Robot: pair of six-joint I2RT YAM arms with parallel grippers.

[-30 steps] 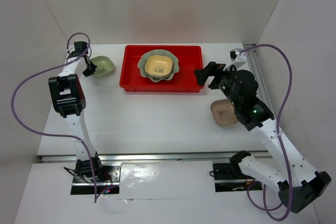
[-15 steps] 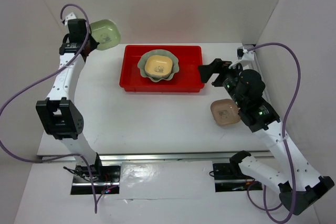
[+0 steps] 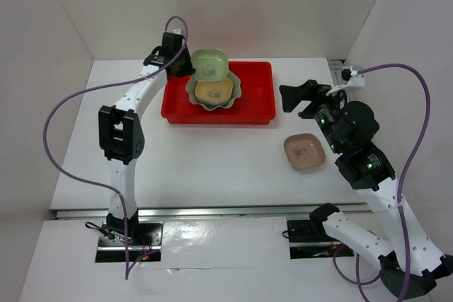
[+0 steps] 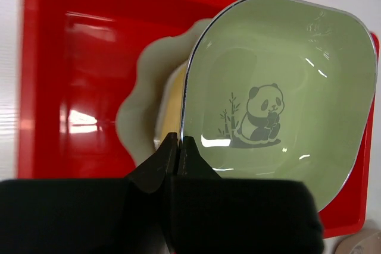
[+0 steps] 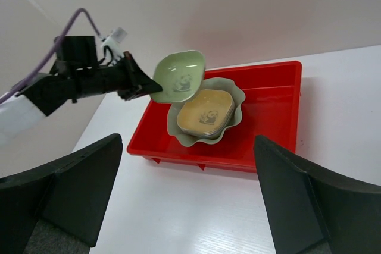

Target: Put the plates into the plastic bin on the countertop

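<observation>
My left gripper (image 3: 185, 66) is shut on the rim of a green rounded-square plate (image 3: 210, 64) with a panda print, held in the air over the red plastic bin (image 3: 256, 101). The wrist view shows the fingers (image 4: 156, 165) pinching the plate (image 4: 280, 99) edge. Under it a yellow plate (image 3: 215, 90) lies in the large pale green scalloped dish (image 3: 233, 97) inside the bin. A pinkish-tan plate (image 3: 304, 151) lies on the white countertop (image 3: 205, 153) right of the bin. My right gripper (image 3: 296, 97) is open and empty, raised near the bin's right end.
White panels wall the countertop on the back, left and right. The right wrist view shows the bin (image 5: 268, 129), the held green plate (image 5: 178, 77) and the left arm (image 5: 77, 81). A purple cable loops from each arm.
My left gripper has lifted the green plate from the far left of the countertop and carried it right, over the bin. My right gripper drew back a little to the right.
</observation>
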